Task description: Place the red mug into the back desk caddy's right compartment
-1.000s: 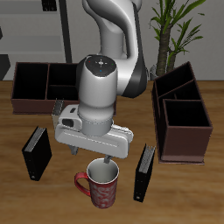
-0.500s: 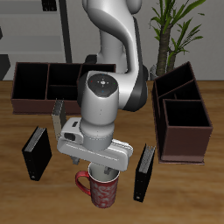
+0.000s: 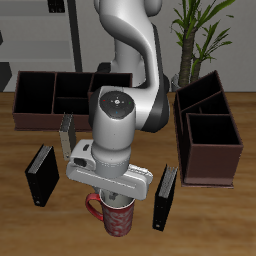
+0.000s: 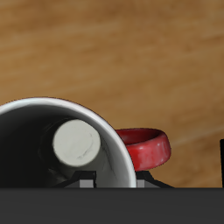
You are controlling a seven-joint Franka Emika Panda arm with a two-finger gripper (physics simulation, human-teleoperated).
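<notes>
Wooden tabletop [image 3: 20, 225] carries everything, with the red mug [image 3: 117, 214] standing upright near its front edge, between two dark upright books [image 3: 41, 175] and well apart from the back desk caddy [image 3: 52, 96] behind the arm. Against a second earlier, the gripper [image 3: 117, 196] has dropped from above the mug to its rim; the wrist view shows one finger pad [image 4: 76, 144] inside the grey interior, the red handle [image 4: 147, 147] beside it. Whether the fingers have pinched the wall I cannot tell. That descent suggests the grasp is imminent; lifting and carrying to the right compartment remain undone.
</notes>
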